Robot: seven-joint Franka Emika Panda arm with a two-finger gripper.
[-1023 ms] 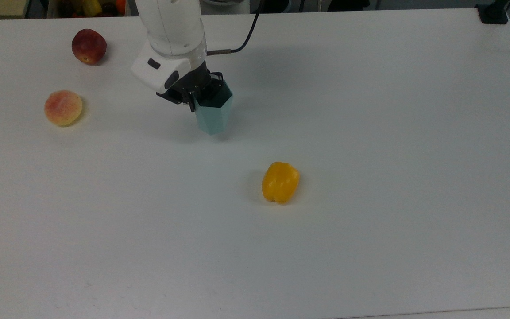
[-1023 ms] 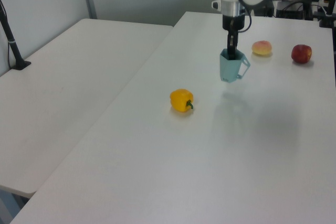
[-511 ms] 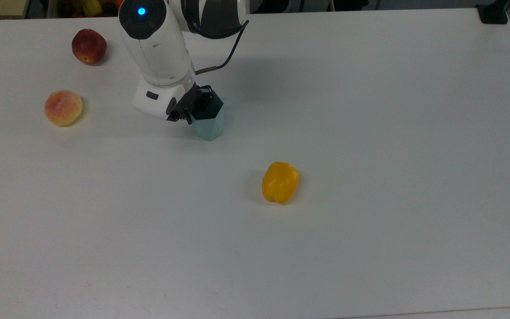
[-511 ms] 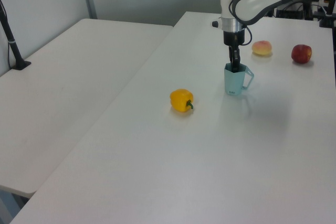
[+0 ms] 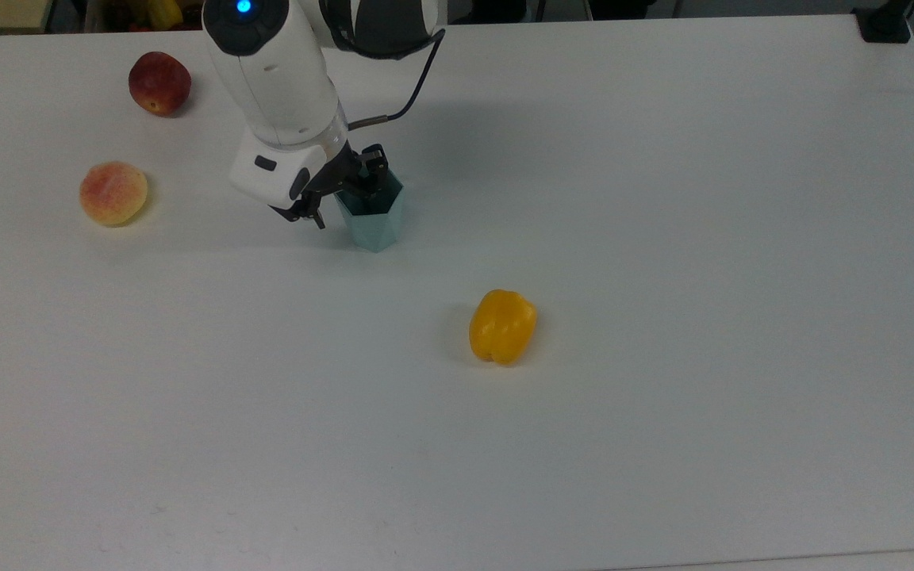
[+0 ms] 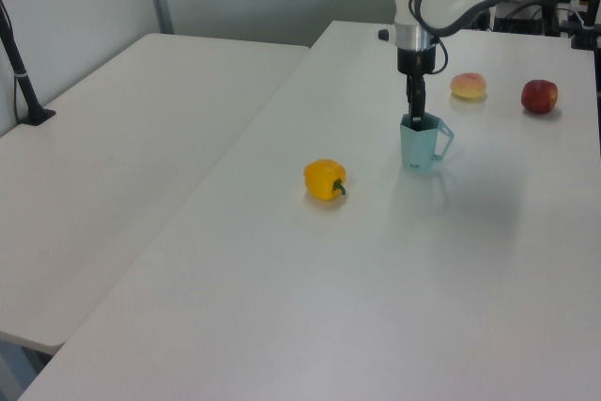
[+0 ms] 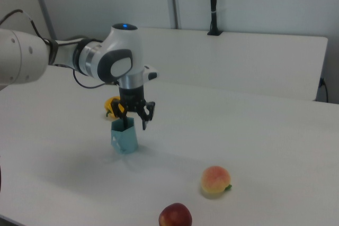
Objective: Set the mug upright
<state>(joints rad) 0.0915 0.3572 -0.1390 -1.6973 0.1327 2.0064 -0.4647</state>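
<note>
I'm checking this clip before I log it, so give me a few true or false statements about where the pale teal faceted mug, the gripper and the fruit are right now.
1. The pale teal faceted mug stands upright on the white table. True.
2. The gripper is shut on the mug's rim. False: its fingers are spread, one inside the mug, one outside.
3. The yellow bell pepper lies inside the mug. False: it lies on the table, apart from the mug.
4. The dark red apple and the pale orange peach are on the top view's left. True.
5. The mug's handle points to the left view's right. True.
</note>
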